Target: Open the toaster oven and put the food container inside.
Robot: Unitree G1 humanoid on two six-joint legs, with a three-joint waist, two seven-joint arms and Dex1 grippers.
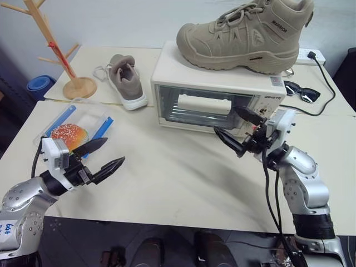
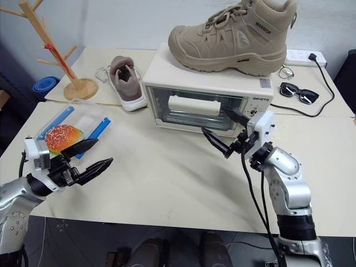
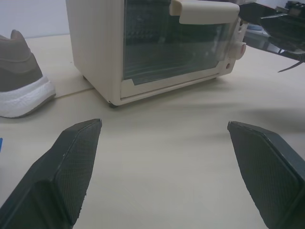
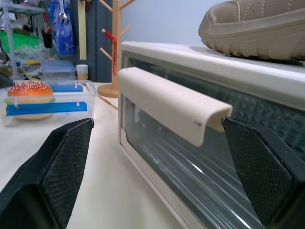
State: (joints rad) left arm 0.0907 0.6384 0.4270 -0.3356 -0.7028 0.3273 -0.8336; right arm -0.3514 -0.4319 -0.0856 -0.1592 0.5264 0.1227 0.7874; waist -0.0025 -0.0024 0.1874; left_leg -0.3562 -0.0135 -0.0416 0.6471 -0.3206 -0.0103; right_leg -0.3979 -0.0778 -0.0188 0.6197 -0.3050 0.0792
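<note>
The cream toaster oven (image 1: 214, 92) stands at the middle of the table, its glass door shut and its bar handle (image 4: 171, 105) across the top of the door. My right gripper (image 1: 239, 130) hovers open just in front of the oven's right side, one finger near the handle's end, touching nothing. The clear food container (image 1: 78, 127) with blue clips and a burger inside sits on the table at the left. My left gripper (image 1: 105, 156) is open just in front of it, fingers pointing toward the oven, nothing between them.
A tan boot (image 1: 245, 33) rests on top of the oven. A grey sneaker (image 1: 127, 80) lies left of the oven, a wooden rack (image 1: 61, 50) behind the container. Sunglasses (image 1: 303, 92) and a black cable (image 1: 328, 83) lie at the right.
</note>
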